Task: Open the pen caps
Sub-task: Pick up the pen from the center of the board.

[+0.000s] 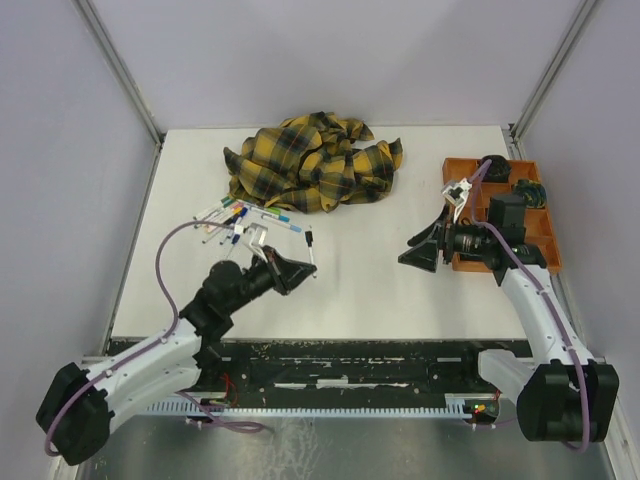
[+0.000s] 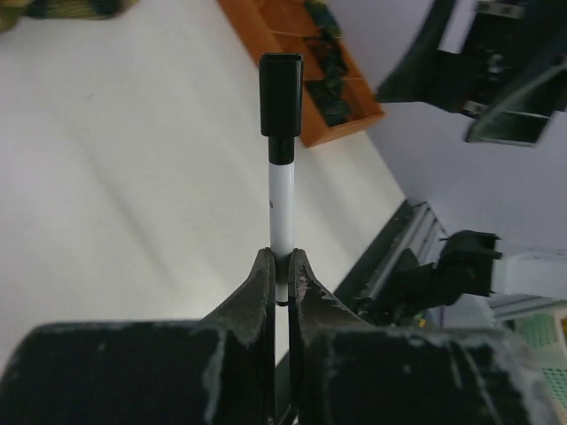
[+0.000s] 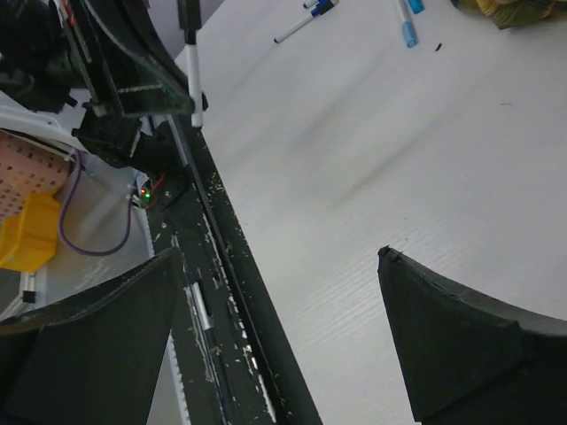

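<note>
The left gripper (image 2: pixel 282 266) is shut tight on one pen (image 2: pixel 282 208). Its two fingers pinch the white barrel near one end. The rest of the pen sticks out past the fingertips in a straight line. The black cap (image 2: pixel 281 84) sits on the free end, away from the fingers, and it is on the pen.

From the top camera, the pen's long side runs from the far edge of the table (image 1: pixel 380 280) toward the near edge. The cap end points to the far edge. The pen is held up off the table, a little left of the middle. I cannot tell how much it tips up.

The other pens (image 1: pixel 240 218) lie in a loose pile near the left edge. They point many ways, and their small coloured caps are on. The pile is just beside the near-left side of the plaid cloth (image 1: pixel 312 160), which is bunched up by the far edge.

The right gripper (image 3: pixel 280 257) has its fingers wide apart, with nothing between them. It hangs over the right part of the table, just beside the orange tray (image 1: pixel 462 166) at the right edge. It is well apart from the held pen.
</note>
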`<act>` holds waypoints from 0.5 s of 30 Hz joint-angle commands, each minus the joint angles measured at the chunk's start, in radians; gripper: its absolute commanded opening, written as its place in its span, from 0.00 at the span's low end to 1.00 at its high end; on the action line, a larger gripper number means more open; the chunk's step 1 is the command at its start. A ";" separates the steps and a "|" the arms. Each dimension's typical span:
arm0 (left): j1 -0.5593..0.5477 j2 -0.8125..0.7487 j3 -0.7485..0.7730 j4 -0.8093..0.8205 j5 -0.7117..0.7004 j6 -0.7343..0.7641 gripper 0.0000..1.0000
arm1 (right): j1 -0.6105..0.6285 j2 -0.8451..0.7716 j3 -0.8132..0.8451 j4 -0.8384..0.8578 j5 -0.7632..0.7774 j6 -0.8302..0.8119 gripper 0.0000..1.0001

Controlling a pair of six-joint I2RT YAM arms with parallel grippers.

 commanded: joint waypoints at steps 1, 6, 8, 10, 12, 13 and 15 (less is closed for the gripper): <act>-0.192 -0.100 -0.140 0.483 -0.293 -0.172 0.03 | 0.019 0.013 -0.040 0.294 -0.092 0.264 0.99; -0.360 -0.006 -0.144 0.627 -0.454 -0.123 0.03 | 0.060 0.017 -0.040 0.336 -0.102 0.311 0.99; -0.416 0.072 -0.121 0.678 -0.501 -0.092 0.03 | 0.075 0.021 -0.043 0.356 -0.105 0.339 0.99; -0.464 0.152 -0.105 0.753 -0.555 -0.071 0.03 | 0.086 0.024 -0.051 0.396 -0.109 0.392 0.99; -0.516 0.239 -0.101 0.891 -0.614 -0.035 0.03 | 0.091 0.027 -0.060 0.451 -0.118 0.437 0.99; -0.539 0.279 -0.096 0.941 -0.643 -0.015 0.03 | 0.093 0.028 -0.063 0.463 -0.123 0.450 0.99; -0.572 0.356 -0.072 1.011 -0.681 0.011 0.03 | 0.101 0.029 -0.060 0.466 -0.131 0.458 0.99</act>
